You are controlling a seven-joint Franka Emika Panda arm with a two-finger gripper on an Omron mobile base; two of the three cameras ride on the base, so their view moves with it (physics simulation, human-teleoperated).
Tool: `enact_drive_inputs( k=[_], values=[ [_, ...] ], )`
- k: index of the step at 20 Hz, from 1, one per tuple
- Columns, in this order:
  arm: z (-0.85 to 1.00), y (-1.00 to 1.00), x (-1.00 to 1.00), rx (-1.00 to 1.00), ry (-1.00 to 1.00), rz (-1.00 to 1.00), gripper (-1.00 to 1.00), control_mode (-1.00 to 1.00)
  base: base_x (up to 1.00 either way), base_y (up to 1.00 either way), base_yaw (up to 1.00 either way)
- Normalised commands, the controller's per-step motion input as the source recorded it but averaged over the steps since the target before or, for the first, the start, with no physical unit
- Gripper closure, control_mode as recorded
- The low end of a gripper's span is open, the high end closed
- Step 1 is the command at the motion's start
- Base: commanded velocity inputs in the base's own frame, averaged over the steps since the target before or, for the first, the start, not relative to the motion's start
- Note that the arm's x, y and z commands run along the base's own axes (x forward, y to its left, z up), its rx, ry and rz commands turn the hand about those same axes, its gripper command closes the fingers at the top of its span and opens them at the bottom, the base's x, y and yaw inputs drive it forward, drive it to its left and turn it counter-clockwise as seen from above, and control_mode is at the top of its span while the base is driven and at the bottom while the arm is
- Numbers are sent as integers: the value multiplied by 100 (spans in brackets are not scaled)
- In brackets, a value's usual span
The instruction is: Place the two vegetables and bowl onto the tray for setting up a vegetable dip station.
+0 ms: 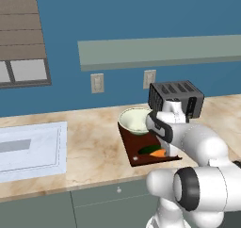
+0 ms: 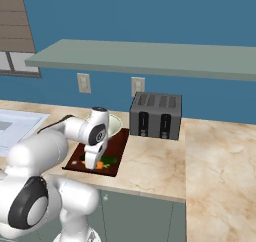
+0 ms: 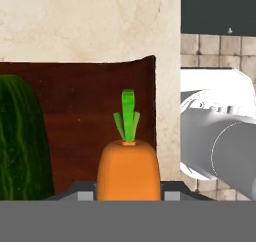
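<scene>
Two vegetables lie on the tray point(image 1: 141, 154): we see the carrot point(image 3: 128, 170) and the cucumber point(image 3: 22, 141) just beside each other at its near end; in the hand view the carrot sits between the tips of our tool point(image 3: 128, 195), leafy end pointing away, the tool clamped on it; the bowl point(image 1: 135, 119) rests on the far end of the tray, which lies on the marble table point(image 1: 94, 149); a dark toaster point(image 2: 156, 116) stands on the table close to the tray.
</scene>
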Motion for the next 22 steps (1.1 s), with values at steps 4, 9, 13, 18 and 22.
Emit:
enact_drive_inputs(
  k=[4, 9, 13, 18, 22],
  values=[
    [19, 2, -16, 0, 4, 0, 100, -100, 0, 0, 0],
    [16, 4, 0, 0, 2, 0, 100, -100, 0, 0, 0],
    [2, 1, 7, 0, 0, 0, 100, -100, 0, 0, 0],
    [0, 0, 4, 0, 0, 0, 100, -100, 0, 0, 0],
    [-1, 0, 3, 0, 0, 0, 100, -100, 0, 0, 0]
  ],
)
